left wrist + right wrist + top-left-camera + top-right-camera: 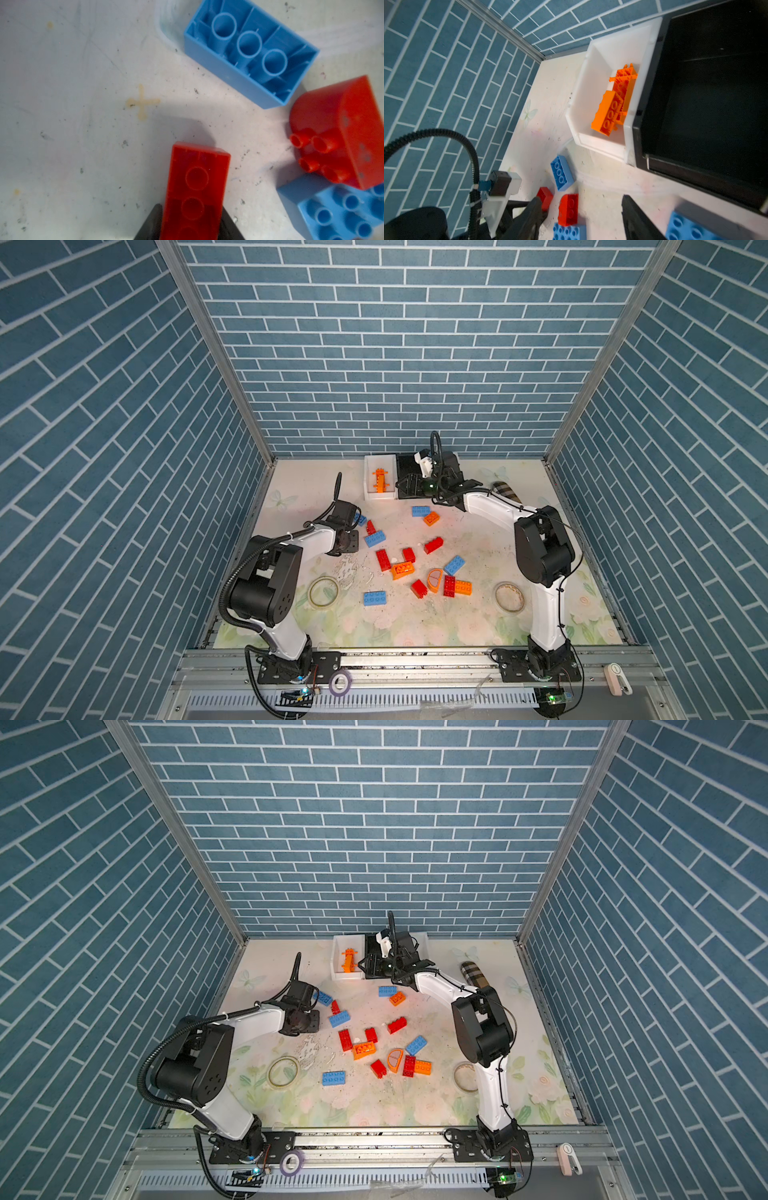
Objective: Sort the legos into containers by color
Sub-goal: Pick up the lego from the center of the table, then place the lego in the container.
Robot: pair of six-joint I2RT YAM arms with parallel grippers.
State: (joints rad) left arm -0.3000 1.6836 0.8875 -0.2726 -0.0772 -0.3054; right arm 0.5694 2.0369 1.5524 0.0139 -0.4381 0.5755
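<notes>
Robot lab cell: brick-patterned panels [395, 344], arms [498, 510] bolted to rail [415, 660].

Bright, even light from above, soft shadows — the black bin [716, 83] beyond my right pincer [581, 198] reads murky, wrist-view edges blur.

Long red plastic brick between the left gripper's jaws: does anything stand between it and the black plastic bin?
Yes. The right gripper, jaws open, hangs at the front lip of the black plastic bin. An upturned light-blue brick lies just beyond the long red plastic brick at the left gripper, toward that bin.
</notes>
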